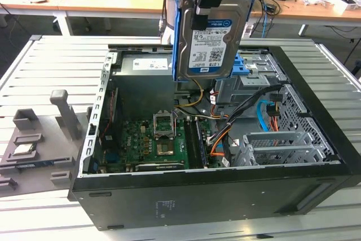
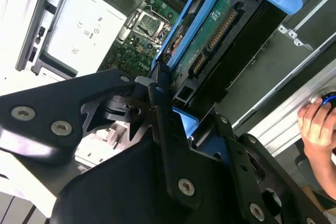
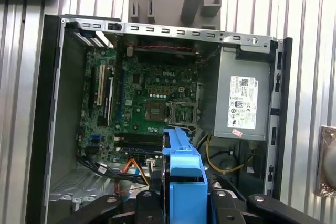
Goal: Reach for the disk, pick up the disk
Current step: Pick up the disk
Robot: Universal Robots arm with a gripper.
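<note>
The disk (image 1: 211,38) hangs upright in the air above the open computer case (image 1: 214,184), its white-and-blue label facing the exterior view and a blue plastic frame along its sides. My gripper (image 1: 206,9) is shut on its upper edge. In the second wrist view the disk (image 2: 220,30) shows its green circuit board underside between the black gripper (image 2: 168,90) links. In the first wrist view the disk's blue frame (image 3: 182,163) sticks out from the gripper (image 3: 184,200) over the case interior.
Under the disk lie the motherboard (image 1: 152,139), loose cables and metal drive cages (image 1: 282,139). A power supply (image 3: 242,103) sits in the case. A grey fixture with a processor chip (image 1: 22,149) stands at the exterior view's left. A person's hand (image 2: 317,124) rests beside the case.
</note>
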